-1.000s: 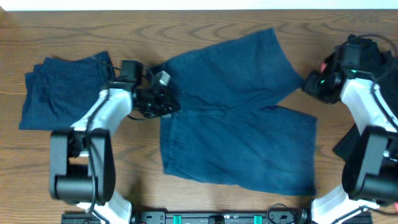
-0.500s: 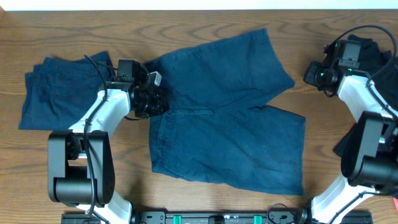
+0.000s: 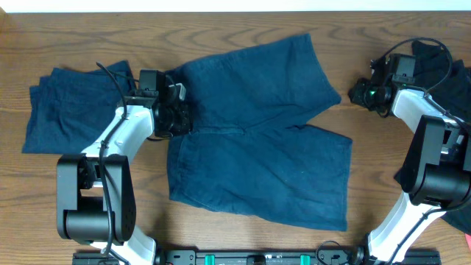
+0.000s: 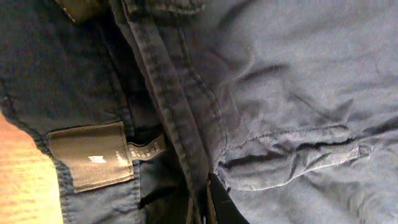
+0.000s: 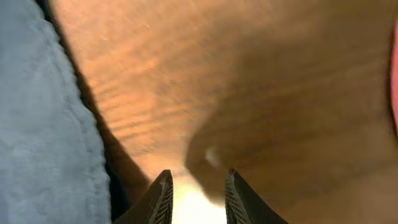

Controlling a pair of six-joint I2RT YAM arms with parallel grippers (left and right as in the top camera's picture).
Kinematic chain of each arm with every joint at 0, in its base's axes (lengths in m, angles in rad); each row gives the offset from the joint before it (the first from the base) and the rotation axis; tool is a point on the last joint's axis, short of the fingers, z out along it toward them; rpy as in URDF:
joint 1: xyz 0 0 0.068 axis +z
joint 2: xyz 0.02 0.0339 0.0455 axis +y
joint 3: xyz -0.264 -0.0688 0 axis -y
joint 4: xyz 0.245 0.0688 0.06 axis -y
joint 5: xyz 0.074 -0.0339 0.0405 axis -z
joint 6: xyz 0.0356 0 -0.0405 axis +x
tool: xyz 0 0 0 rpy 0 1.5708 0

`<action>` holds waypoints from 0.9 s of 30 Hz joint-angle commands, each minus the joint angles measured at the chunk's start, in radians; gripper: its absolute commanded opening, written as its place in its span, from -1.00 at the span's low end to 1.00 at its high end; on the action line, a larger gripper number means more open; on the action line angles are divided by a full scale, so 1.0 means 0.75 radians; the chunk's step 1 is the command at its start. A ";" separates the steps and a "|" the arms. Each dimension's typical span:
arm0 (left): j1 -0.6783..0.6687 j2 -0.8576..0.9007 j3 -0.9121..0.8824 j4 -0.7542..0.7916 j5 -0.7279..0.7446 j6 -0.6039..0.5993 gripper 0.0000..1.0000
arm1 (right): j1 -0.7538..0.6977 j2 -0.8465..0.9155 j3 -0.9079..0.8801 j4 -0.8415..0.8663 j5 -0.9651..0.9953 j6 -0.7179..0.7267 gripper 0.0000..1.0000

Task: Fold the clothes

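Brown wood-grain bench (image 3: 243, 29) runs under everything, its streaks flowing lengthwise, with a pale strip beyond the far edge. Spread flat on it are the shorts (image 3: 257, 147), dark navy woven cotton, soft and faintly creased. The left fingers (image 3: 179, 118) are pinched shut on the waistband (image 4: 180, 106), and the two wide legs splay away from them, one reaching toward the far side and one lying nearer the robot.

In the left wrist view the waistband is a thick double-stitched ridge leading straight out from the fingertips. Just left of them a rectangular sewn label (image 4: 90, 155) lies on the inner face, with a small care tag (image 4: 146, 149) touching its edge. Right of them, a slit pocket (image 4: 292, 152) puckers open along its welt.

The right fingers (image 3: 358, 92) stand apart with nothing between them, only bare bench showing in the gap. They sit just beyond the hem of the far leg, not touching it. In the right wrist view that hem appears as a fuzzy grey-blue mass to the left of the fingers.

Beside the left fingers, away from the shorts, lies a folded navy garment (image 3: 70, 107), roughly rectangular with layered edges. Behind the right fingers a black garment (image 3: 441, 62) sits crumpled.
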 commanded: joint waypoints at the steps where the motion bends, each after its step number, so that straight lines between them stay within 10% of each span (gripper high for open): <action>1: 0.008 0.000 -0.007 0.023 -0.052 -0.012 -0.88 | 0.016 0.007 0.008 0.028 -0.059 -0.039 -0.46; 21: 0.008 0.000 -0.007 -0.005 -0.051 -0.048 -0.88 | 0.206 0.039 0.008 0.101 0.231 -0.092 -0.36; 27: 0.008 0.000 -0.007 -0.014 -0.052 -0.048 -0.88 | 0.170 0.039 0.008 0.101 -0.185 -0.152 -0.42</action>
